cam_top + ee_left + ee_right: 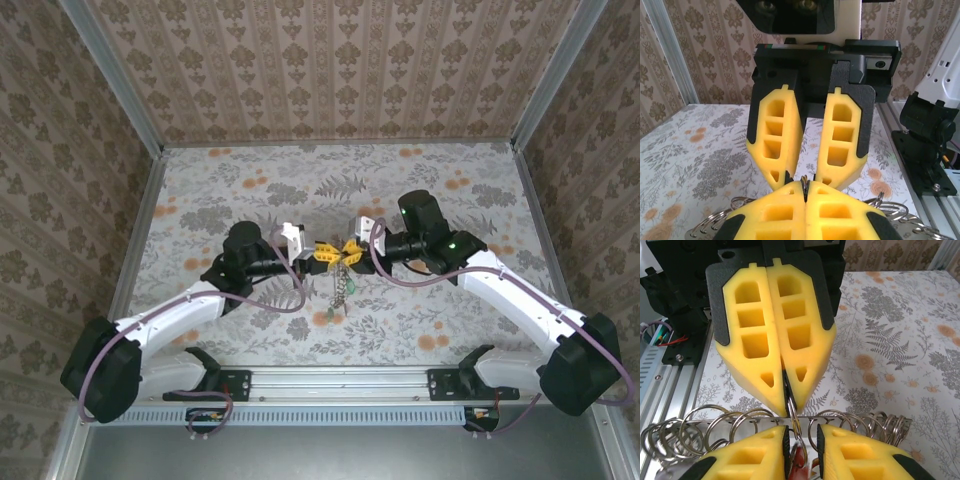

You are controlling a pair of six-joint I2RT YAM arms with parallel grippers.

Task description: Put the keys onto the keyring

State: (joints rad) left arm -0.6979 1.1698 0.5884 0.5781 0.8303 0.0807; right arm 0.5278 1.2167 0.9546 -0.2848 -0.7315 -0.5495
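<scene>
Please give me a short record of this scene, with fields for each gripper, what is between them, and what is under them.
left gripper: shut on a metal ring
right gripper: fingers apart; the ring and a red key head sit between them, grip unclear
arms: grippers meet tip to tip above the table
beneath: row of upright metal rings
</scene>
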